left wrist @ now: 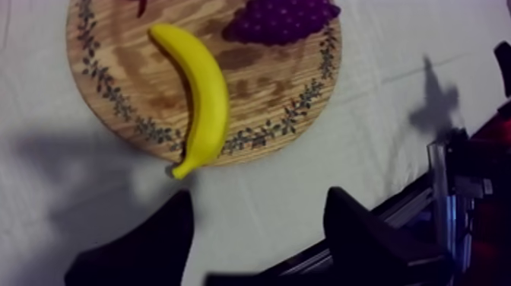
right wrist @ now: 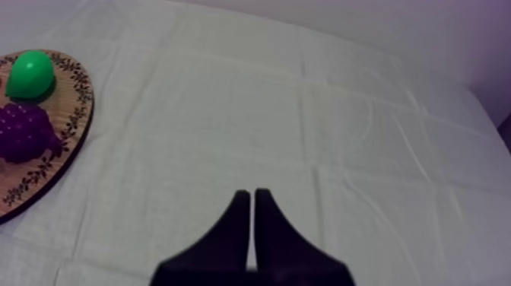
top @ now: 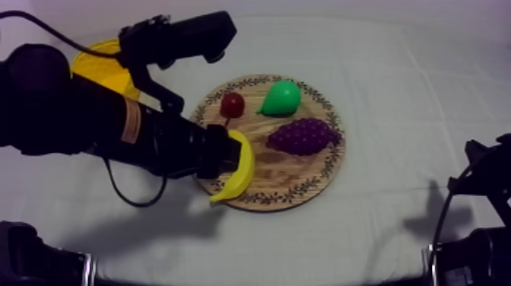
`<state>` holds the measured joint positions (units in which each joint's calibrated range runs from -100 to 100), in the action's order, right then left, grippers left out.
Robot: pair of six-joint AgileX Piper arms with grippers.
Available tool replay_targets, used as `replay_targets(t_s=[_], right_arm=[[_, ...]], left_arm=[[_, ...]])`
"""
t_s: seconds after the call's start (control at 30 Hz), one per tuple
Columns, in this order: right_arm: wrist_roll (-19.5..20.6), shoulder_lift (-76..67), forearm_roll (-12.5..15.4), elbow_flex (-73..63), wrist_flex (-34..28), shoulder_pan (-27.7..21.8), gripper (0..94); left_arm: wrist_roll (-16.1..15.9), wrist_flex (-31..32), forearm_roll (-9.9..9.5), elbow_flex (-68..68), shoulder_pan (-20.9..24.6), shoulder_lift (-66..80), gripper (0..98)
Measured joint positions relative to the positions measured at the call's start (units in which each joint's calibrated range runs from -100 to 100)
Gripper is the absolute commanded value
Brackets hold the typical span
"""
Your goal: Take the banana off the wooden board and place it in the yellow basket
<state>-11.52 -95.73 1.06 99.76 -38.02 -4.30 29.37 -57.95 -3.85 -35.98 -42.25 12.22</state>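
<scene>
The yellow banana [top: 242, 169] lies along the left side of the round wooden board [top: 304, 179], its lower tip over the rim. My left arm [top: 152, 133] reaches over it from the left. In the left wrist view my left gripper [left wrist: 258, 220] is open and holds nothing; it hangs above the cloth just off the board's edge [left wrist: 114, 99], close to the banana's [left wrist: 204, 95] tip. The yellow basket [top: 103, 70] sits at the far left, partly hidden behind that arm. My right gripper [right wrist: 252, 220] is shut on nothing, over bare cloth to the right of the board [right wrist: 53, 152].
Also on the board are a small red fruit [top: 232, 104], a green pear [top: 281, 99] and a purple bunch of grapes [top: 303, 135]. My right arm [top: 483, 190] rests at the lower right edge. Open cloth lies right of the board and in front of it.
</scene>
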Motion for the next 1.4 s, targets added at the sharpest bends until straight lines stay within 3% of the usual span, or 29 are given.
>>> replay_targets(t_s=[0.23,0.6,1.07,1.23,1.4], right_arm=[[0.0,0.0,0.0,0.0,0.0,0.0,0.3],[0.0,0.0,0.0,0.0,0.0,0.0,0.3],[0.0,0.0,0.0,0.0,0.1,0.0,0.3],[0.0,0.0,0.0,0.0,0.1,0.0,0.3],[0.0,0.0,0.0,0.0,0.0,0.0,0.3]], left_arm=[[2.0,-0.6,1.51,0.9,0.8,-4.2,64.6],[-1.5,-2.6,3.85,9.5,3.5,-17.8,64.9],[-3.5,-13.6,3.85,25.9,4.4,-39.9,61.9],[-3.1,-16.4,3.53,27.6,4.4,-43.9,54.7],[-3.2,-18.2,2.91,28.5,4.5,-46.2,36.7]])
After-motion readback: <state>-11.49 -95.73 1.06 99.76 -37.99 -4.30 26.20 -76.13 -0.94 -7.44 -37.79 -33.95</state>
